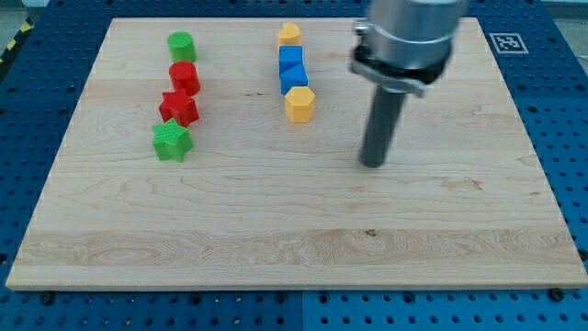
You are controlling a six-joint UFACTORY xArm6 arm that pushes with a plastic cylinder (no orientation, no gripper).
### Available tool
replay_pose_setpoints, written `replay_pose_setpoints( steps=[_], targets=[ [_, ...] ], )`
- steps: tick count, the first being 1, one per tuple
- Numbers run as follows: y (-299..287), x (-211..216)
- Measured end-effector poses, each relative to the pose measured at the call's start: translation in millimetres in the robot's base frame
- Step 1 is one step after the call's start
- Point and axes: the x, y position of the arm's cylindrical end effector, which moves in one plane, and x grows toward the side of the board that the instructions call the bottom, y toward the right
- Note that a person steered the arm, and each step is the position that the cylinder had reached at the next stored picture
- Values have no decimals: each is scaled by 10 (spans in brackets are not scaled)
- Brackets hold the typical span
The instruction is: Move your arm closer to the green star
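The green star [172,142] lies at the left of the wooden board [294,230], at the lower end of a column of blocks. Above it sit a red star [178,108], a red cylinder and a green cylinder [181,45]. My tip [373,164] rests on the board right of centre, far to the right of the green star and a little lower in the view. It touches no block.
A second column stands at the top middle: a yellow block [289,35], two blue blocks [291,58] [294,77] and a yellow hexagon [299,104]. It lies between my tip and the green star, slightly higher. A blue pegboard [560,110] surrounds the board.
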Motion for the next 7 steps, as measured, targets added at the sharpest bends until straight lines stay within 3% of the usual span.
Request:
replay_pose_setpoints(
  steps=[1,6,7],
  targets=[
    [-401,-117],
    [-745,-369],
    [-1142,-424]
  ],
)
